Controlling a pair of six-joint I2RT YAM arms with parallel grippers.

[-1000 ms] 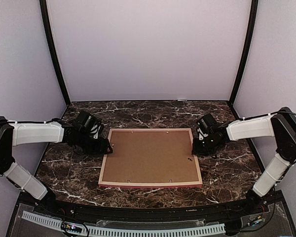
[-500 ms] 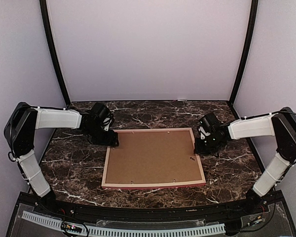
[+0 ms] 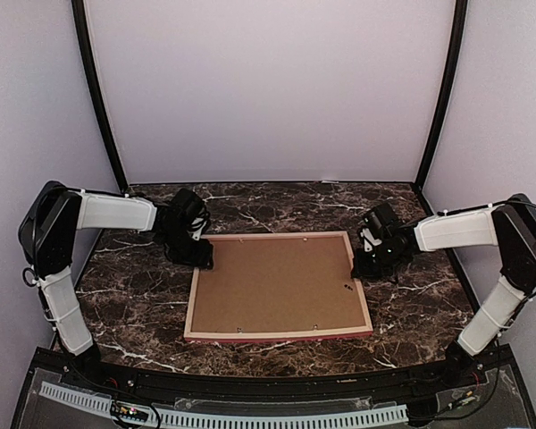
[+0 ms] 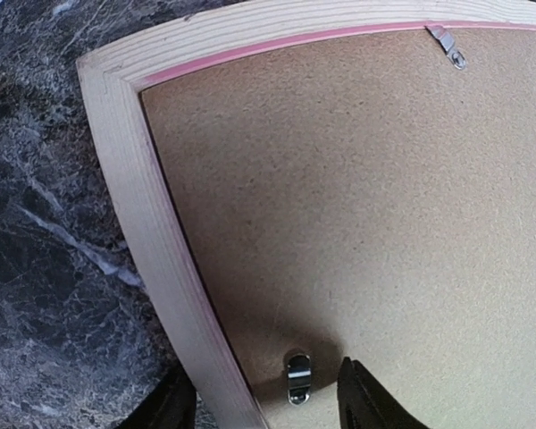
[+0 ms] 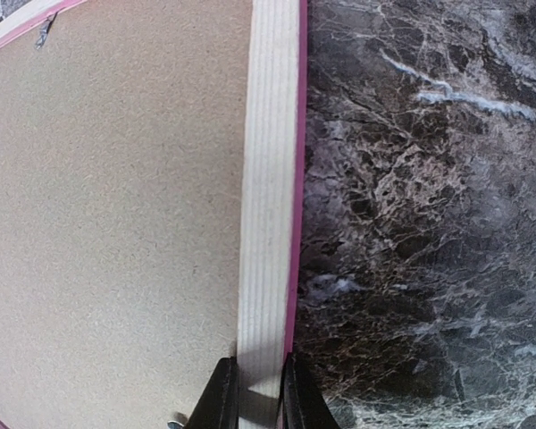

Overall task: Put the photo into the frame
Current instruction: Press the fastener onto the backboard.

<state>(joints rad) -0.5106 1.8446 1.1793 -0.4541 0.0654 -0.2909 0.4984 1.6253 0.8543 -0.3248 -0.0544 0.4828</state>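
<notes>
The frame (image 3: 193,304) lies face down on the marble table, light wood side up, pink at its edges. The plain brown backing board (image 3: 277,281) fills it. The photo is hidden. My left gripper (image 3: 201,256) is open at the frame's left rail near the far-left corner. In the left wrist view its fingers (image 4: 366,402) straddle the rail (image 4: 134,206) and a small metal clip (image 4: 297,375). My right gripper (image 3: 361,265) is shut on the frame's right rail (image 5: 270,179), one finger on each side of it (image 5: 219,398).
The dark marble table (image 3: 134,313) lies all round the frame. A second metal clip (image 4: 447,43) sits on the backing board by the far rail. Pale walls and black corner posts (image 3: 98,98) enclose the back and sides.
My left arm has moved a little and come down near the frame's far-left corner. The frame has shifted slightly to the right. The right gripper has kept its hold.
</notes>
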